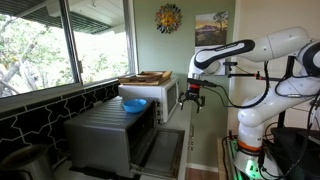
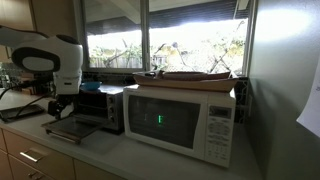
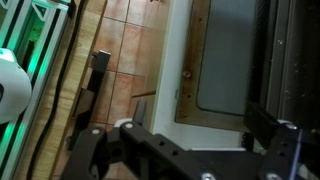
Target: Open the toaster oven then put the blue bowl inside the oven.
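The grey toaster oven (image 1: pixel 100 135) stands on the counter with its dark front door (image 1: pixel 166 150) dropped open. It also shows in an exterior view (image 2: pixel 102 108) to the left of the microwave, its door (image 2: pixel 66 128) lying flat. The blue bowl (image 1: pixel 133 104) sits on the oven's ribbed top. My gripper (image 1: pixel 192 98) hangs open and empty in the air above the door's outer edge, apart from the bowl. In the wrist view my gripper (image 3: pixel 200 117) looks down on the open door's glass pane (image 3: pixel 235 60). I cannot make out the bowl in the wrist view.
A white microwave (image 2: pixel 180 120) stands beside the oven, with a wooden tray (image 1: pixel 146 77) on top. Windows (image 1: pixel 60 45) run behind the counter. The tiled floor (image 3: pixel 120 40) lies below the counter edge. The robot's base (image 1: pixel 250 130) stands across from the counter.
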{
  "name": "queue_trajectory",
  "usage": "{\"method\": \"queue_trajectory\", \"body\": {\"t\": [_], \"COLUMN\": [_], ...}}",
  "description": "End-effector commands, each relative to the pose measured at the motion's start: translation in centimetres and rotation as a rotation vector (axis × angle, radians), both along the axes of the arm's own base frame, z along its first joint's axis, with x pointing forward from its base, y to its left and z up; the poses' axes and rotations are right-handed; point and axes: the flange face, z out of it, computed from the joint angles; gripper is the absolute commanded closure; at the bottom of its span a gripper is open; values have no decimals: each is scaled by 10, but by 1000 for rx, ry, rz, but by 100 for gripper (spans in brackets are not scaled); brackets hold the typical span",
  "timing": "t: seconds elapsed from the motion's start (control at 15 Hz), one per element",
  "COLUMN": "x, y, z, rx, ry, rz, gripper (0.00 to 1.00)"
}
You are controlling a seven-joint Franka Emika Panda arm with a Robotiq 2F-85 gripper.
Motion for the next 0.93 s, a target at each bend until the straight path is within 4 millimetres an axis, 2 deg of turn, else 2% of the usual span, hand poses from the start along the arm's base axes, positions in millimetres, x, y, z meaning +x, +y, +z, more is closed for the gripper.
{"method": "queue_trajectory", "body": {"t": [0.0, 0.13, 0.4, 0.6, 0.87], "x": [-10, -1, 35, 78, 138], "y": [38, 60, 107, 140, 153], "z": [43, 64, 91, 103, 112], "rx": [-61, -81, -128, -173, -236], "ry": [-108, -154, -219, -250, -269], "rz": [134, 197, 316, 391, 440], "gripper": [0, 0, 0, 0, 0]}}
